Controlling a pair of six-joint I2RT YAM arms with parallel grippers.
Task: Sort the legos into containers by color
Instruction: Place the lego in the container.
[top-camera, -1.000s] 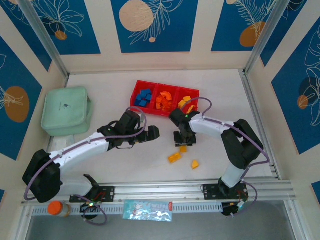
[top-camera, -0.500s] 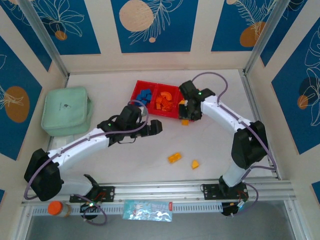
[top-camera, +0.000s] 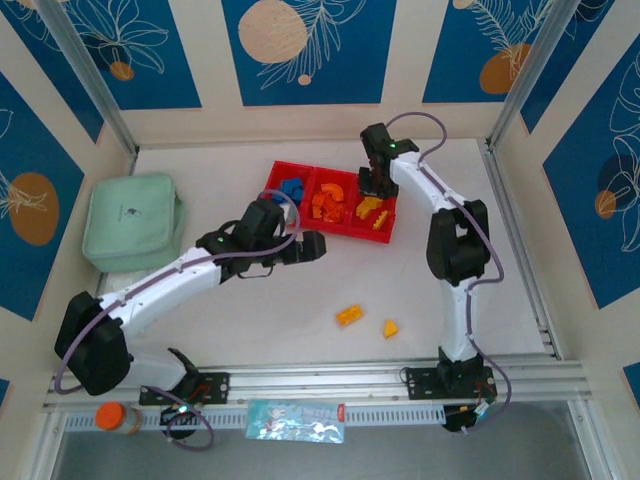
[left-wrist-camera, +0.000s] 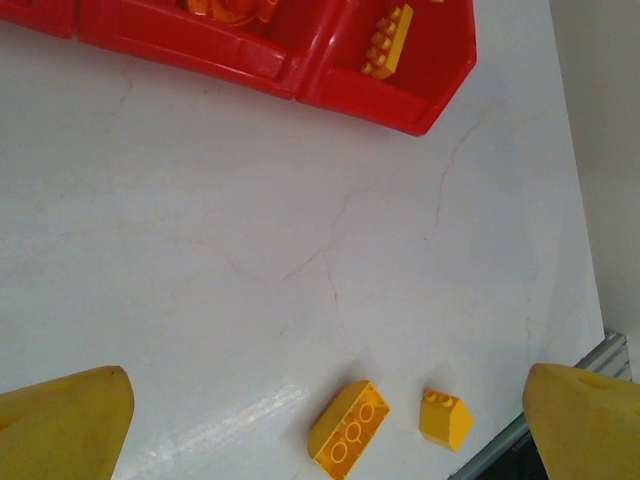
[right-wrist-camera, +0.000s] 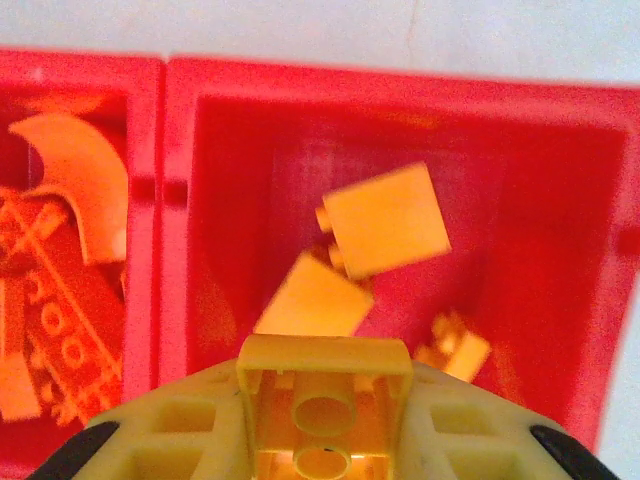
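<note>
Both right gripper (right-wrist-camera: 325, 432) jaws clamp yellow lego (right-wrist-camera: 325, 385); left gripper (top-camera: 310, 247) gapes.

White arm links (top-camera: 150, 290), black joints (top-camera: 455, 245), purple cables (top-camera: 418, 116), pale yellow jaws.

At bottom centre, the right gripper's (right-wrist-camera: 322, 432) jaws clamp a yellow lego (right-wrist-camera: 325, 362) above the red tray's (right-wrist-camera: 160, 190) compartment of yellow legos (right-wrist-camera: 385, 220). Orange legos (right-wrist-camera: 70, 170) lie in the compartment at left.
</note>
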